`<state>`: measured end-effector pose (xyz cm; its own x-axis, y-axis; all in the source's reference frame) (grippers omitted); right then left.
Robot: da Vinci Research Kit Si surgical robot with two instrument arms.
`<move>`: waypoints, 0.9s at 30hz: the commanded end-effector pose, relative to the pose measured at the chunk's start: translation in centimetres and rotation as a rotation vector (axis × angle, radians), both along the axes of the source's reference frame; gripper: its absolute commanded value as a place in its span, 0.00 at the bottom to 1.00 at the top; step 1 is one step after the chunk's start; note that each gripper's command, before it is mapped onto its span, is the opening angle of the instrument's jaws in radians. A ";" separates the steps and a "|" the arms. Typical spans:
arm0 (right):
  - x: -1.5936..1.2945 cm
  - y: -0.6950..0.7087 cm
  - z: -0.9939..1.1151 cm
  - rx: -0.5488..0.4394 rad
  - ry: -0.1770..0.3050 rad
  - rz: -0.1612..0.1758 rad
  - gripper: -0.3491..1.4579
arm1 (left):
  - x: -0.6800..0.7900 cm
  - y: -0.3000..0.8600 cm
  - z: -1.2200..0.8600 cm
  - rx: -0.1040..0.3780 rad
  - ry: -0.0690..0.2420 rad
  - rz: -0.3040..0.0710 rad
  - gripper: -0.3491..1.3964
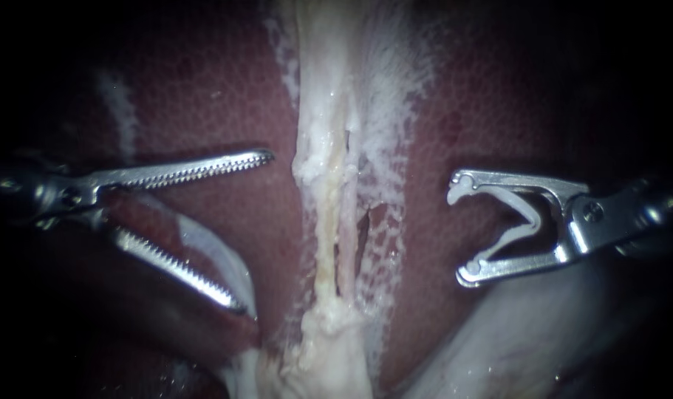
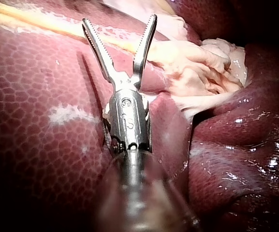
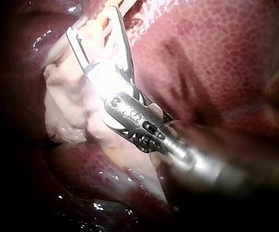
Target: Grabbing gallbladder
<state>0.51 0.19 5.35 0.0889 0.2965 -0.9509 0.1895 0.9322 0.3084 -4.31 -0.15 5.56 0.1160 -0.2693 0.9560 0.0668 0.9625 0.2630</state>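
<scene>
My left instrument (image 1: 255,230) comes in from the left with its toothed jaws wide open. A pale, smooth fold that looks like the gallbladder's edge (image 1: 216,250) lies between them, and the lower jaw rests against it without gripping. In the left wrist view the same jaws (image 2: 120,21) gape over the liver with nothing held. My right instrument (image 1: 459,233) stands to the right of the whitish central strand (image 1: 325,185), apart from it. Its jaws are spread and carry a white V-shaped clip (image 1: 524,222). They show again in the right wrist view (image 3: 92,21).
Dark red mottled liver (image 1: 203,96) surrounds the whitish strand, which runs from the view's top down to its bottom. More pale smooth tissue (image 1: 528,340) lies at the lower right under my right instrument. Ragged pale tissue (image 2: 197,63) sits beside my left jaws.
</scene>
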 end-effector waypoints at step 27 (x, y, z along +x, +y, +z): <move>0.00 0.00 0.00 0.000 0.000 0.000 0.52 | -0.28 0.21 -0.02 0.345 0.080 -0.252 0.54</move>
